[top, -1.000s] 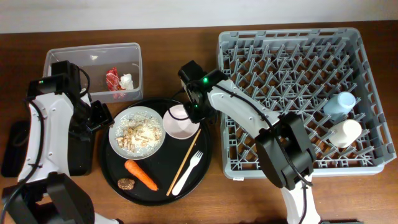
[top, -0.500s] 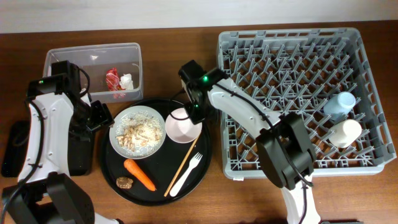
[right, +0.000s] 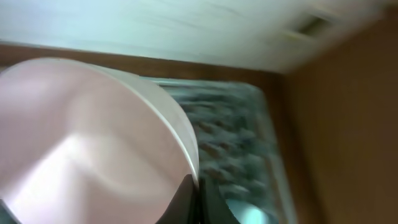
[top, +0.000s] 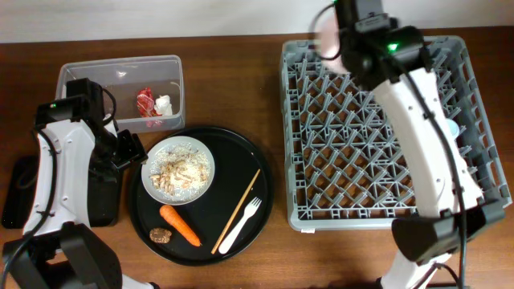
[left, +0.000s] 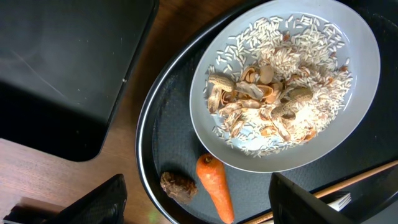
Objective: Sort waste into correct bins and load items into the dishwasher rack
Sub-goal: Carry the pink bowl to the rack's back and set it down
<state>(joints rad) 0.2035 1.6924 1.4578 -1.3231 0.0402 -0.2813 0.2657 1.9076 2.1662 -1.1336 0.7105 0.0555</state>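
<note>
The right gripper [right: 194, 196] pinches the rim of the cream-pink bowl [top: 324, 32], holding it above the dishwasher rack's [top: 377, 128] far-left corner. The left gripper [top: 128, 150] hangs spread and empty, well left of the rack.

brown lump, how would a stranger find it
Start at the round black tray left of the grey rack. Near its lower-left rim, below the plate, lies an orange carrot. The brown lump sits just left of it, small, dark and knobbly.
</note>
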